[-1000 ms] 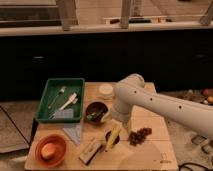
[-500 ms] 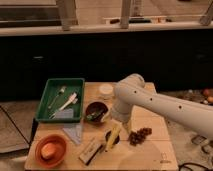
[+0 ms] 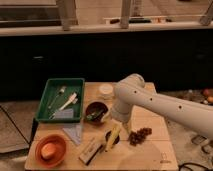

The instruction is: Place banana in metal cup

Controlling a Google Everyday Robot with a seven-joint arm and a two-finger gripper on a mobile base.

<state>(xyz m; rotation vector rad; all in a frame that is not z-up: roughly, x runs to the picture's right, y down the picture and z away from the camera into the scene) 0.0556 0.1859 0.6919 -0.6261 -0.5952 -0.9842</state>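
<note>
The pale-yellow banana (image 3: 113, 135) lies tilted at the front middle of the wooden table (image 3: 150, 157), its lower end over a small dark round shape. I cannot tell whether that shape is the metal cup; no shiny silver cup shows plainly. My white arm reaches in from the right and bends down over the table. My gripper (image 3: 123, 128) is at the arm's lower end, just right of the banana's upper end and well above it. The arm hides most of the gripper.
A dark brown bowl (image 3: 96, 112) sits left of the arm. A green tray (image 3: 46, 107) with utensils is at the back left. A light cup (image 3: 105, 90) stands at the back, grapes (image 3: 140, 135) to the right, an orange bowl (image 3: 50, 149) at the front left, and a tan box (image 3: 90, 150) beside it.
</note>
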